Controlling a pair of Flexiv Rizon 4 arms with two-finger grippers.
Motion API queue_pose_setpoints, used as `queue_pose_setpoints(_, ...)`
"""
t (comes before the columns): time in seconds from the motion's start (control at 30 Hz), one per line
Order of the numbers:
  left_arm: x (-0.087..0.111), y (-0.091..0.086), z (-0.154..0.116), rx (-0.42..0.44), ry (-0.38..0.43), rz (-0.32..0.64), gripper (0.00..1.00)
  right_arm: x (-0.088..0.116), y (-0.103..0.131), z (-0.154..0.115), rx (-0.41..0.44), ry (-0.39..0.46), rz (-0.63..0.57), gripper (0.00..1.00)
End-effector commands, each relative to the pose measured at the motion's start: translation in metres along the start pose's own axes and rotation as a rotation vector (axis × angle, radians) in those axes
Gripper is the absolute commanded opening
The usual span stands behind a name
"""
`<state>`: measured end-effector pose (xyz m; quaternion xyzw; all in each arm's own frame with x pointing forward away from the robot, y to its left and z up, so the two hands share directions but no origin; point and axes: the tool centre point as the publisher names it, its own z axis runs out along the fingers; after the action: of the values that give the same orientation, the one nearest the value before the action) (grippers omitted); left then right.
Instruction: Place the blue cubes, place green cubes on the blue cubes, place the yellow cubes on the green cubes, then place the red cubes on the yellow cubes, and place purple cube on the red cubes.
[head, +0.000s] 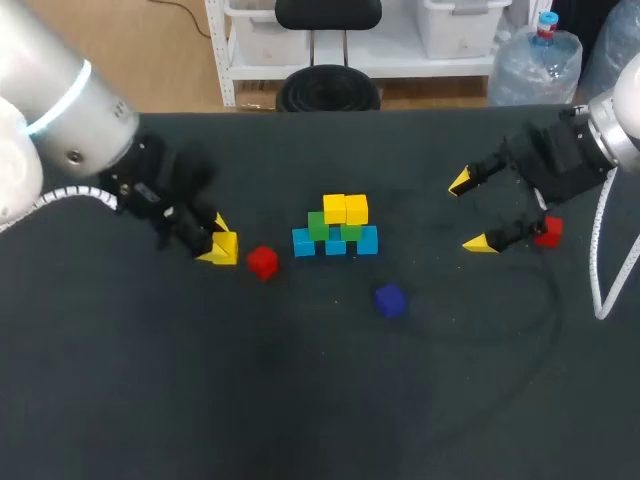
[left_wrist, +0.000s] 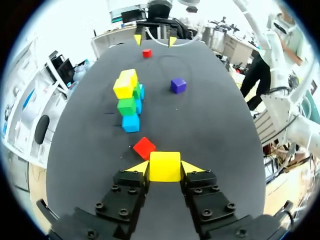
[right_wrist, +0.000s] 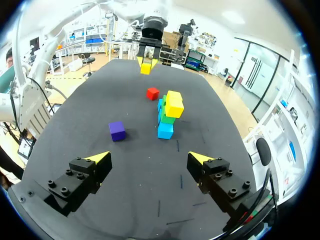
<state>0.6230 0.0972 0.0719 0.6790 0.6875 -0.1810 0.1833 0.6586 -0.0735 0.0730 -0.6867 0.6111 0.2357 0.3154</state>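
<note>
Nearest on the dark matte table (head: 300, 400) lies the purple cube (head: 390, 299), alone and well apart from the rest. Beyond it and to the left sits the first red cube (head: 262, 262), just beside the left gripper (head: 215, 240). The left wrist view makes plain what the head view only hints at: both yellow-tipped fingers press on opposite faces of the loose yellow cube (left_wrist: 165, 166), clamped square between them, with the red cube just ahead. All the cubes are smooth, sharp-edged blocks of plain colour. At the table's middle stands the stack (head: 335, 228): a row of three blue cubes (head: 335, 245) at the base, two green cubes (head: 318, 226) on them, and two yellow cubes (head: 345, 209) on top. The wrist views see it end-on as a narrow stepped pile. To the right, the right gripper (head: 470, 212) hangs with its fingers spread wide and nothing between them. The second red cube (head: 548, 231) lies close beside it; only the head and left wrist views show this cube.
</note>
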Motion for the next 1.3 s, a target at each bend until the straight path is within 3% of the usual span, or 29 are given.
queue_pose_setpoints(0.03,-0.001,-0.007,-0.009,-0.025,0.002,0.001,0.0,0.0,-0.001,0.0,0.0,-0.002,-0.001,1.0)
queue_pose_setpoints(0.3,-0.008,0.005,-0.013,-0.047,-0.012,0.022,0.0,0.0,-0.001,0.0,0.0,-0.002,-0.001,1.0)
queue_pose_setpoints(0.77,-0.027,0.037,0.007,-0.035,0.011,0.06,0.0,0.0,-0.001,0.0,0.0,-0.002,-0.001,1.0)
queue_pose_setpoints(1.3,-0.055,0.046,0.021,-0.01,0.005,0.117,0.0,0.0,-0.001,0.0,0.0,-0.002,-0.001,1.0)
